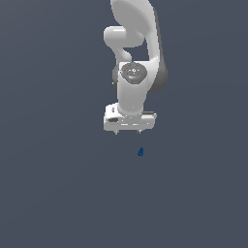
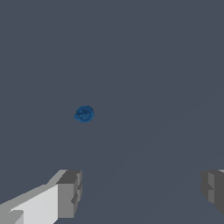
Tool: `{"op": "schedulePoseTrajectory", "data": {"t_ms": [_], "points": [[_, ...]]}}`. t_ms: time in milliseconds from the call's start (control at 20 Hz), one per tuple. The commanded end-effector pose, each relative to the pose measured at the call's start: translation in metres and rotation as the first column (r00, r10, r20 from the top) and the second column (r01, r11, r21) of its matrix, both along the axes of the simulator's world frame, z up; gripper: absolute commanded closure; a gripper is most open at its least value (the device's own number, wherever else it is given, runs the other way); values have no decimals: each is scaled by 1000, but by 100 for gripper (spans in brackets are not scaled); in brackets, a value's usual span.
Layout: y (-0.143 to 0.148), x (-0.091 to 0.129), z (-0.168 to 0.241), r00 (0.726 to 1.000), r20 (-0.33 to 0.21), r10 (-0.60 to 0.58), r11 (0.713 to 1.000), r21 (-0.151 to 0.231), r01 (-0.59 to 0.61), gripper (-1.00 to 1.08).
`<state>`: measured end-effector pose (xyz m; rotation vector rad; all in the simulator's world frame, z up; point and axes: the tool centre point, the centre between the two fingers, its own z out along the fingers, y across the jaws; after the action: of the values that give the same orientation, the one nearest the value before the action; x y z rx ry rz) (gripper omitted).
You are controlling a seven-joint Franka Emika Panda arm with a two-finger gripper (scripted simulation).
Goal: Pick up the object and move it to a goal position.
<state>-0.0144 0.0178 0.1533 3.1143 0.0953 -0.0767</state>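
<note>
The object is a tiny dark-blue thing, slightly taller than wide, standing on the flat grey surface. In the exterior view it lies a little below my white gripper and toward the exterior view's right of it, apart from it. The gripper points straight down, is open and holds nothing. In the wrist view the object shows from above as a small blue round shape, ahead of the left edge of the gap between my fingers. The gripper shows there as two grey fingertips spread wide apart.
The white arm rises above the gripper in the exterior view. The plain grey surface fills the rest of both views. No goal marker shows.
</note>
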Motion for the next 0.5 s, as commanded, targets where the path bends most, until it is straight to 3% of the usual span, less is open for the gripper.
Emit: {"op": "schedulePoseTrajectory", "data": {"t_ms": [0, 450], "points": [[3, -1, -1, 1000, -5, 12, 1000, -3, -12, -92], [12, 5, -9, 1000, 4, -17, 1000, 1, 17, -92]]}}
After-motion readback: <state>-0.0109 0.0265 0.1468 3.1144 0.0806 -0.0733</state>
